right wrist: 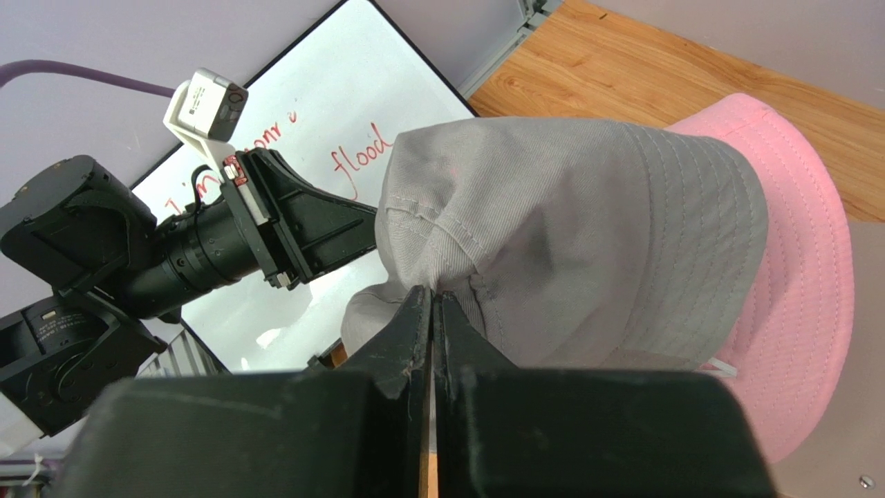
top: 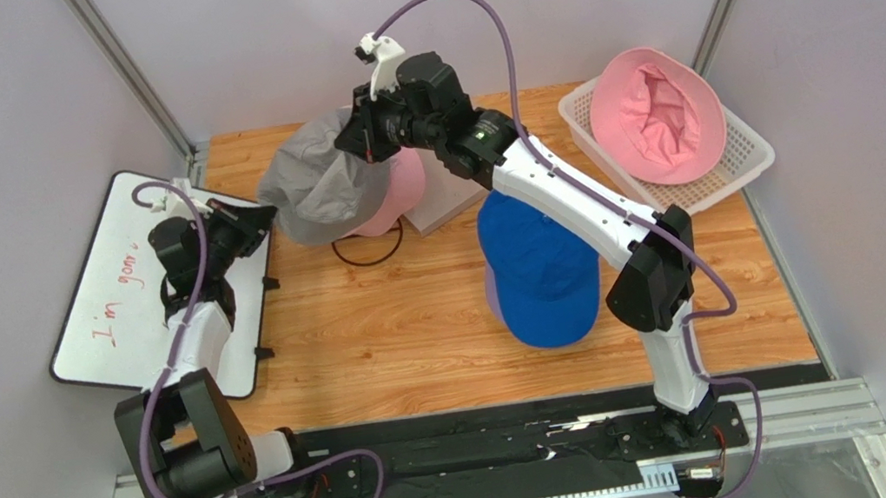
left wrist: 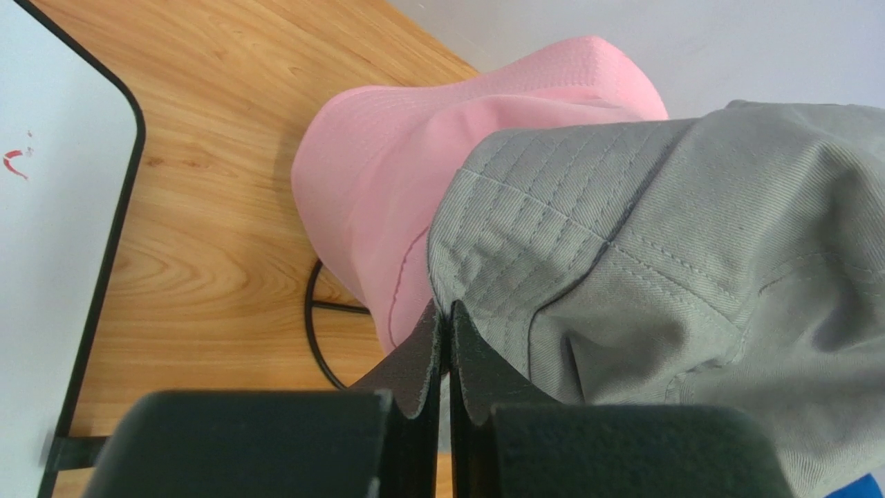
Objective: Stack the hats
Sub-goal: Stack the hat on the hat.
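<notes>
A grey bucket hat (top: 318, 186) (left wrist: 665, 259) (right wrist: 582, 239) is held up above a pink hat (top: 403, 189) (left wrist: 416, 176) (right wrist: 810, 301) at the back of the table. My left gripper (top: 262, 218) (left wrist: 449, 311) is shut on the left edge of the grey hat's brim. From the far side, my right gripper (top: 360, 132) (right wrist: 431, 296) is shut on the same hat's fabric. A blue cap (top: 537, 264) rests mid-table under the right arm, with a lavender edge showing beneath it. Another pink bucket hat (top: 657, 116) lies upside down in a white basket (top: 749, 161).
A whiteboard (top: 138, 288) (right wrist: 343, 114) with red writing lies at the left under the left arm. A black wire ring (top: 370, 252) (left wrist: 317, 332) sits on the wood below the pink hat. A flat grey pad (top: 454, 199) lies behind it. Walls stand close on three sides.
</notes>
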Controlling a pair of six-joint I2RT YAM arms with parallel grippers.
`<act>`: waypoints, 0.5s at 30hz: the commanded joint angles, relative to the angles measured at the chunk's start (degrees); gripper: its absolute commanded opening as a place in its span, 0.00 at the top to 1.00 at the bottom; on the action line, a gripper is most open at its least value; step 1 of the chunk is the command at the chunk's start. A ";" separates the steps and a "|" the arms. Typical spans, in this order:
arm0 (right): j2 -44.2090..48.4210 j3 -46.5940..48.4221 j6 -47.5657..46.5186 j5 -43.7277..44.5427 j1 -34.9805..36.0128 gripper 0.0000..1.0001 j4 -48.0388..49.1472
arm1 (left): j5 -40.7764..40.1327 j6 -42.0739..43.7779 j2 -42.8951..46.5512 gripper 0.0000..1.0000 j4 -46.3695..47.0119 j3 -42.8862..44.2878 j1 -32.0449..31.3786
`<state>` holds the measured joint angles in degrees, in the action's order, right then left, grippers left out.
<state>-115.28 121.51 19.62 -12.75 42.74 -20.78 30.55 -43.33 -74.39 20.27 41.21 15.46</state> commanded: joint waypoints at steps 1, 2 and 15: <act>-1.69 3.55 -1.68 3.26 0.33 1.00 0.12 | -2.60 2.99 -2.42 1.00 -1.46 3.87 0.71; -2.57 4.34 -1.86 3.87 0.33 1.00 -0.14 | -2.33 3.16 -2.95 1.00 -1.55 4.31 0.71; -1.35 0.59 1.56 -2.43 -4.94 0.27 -0.15 | 0.92 2.02 -5.86 1.00 -0.59 6.16 0.71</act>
<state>-119.59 124.11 19.57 -10.26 41.36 -23.38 31.24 -42.13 -80.79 19.05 45.34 15.46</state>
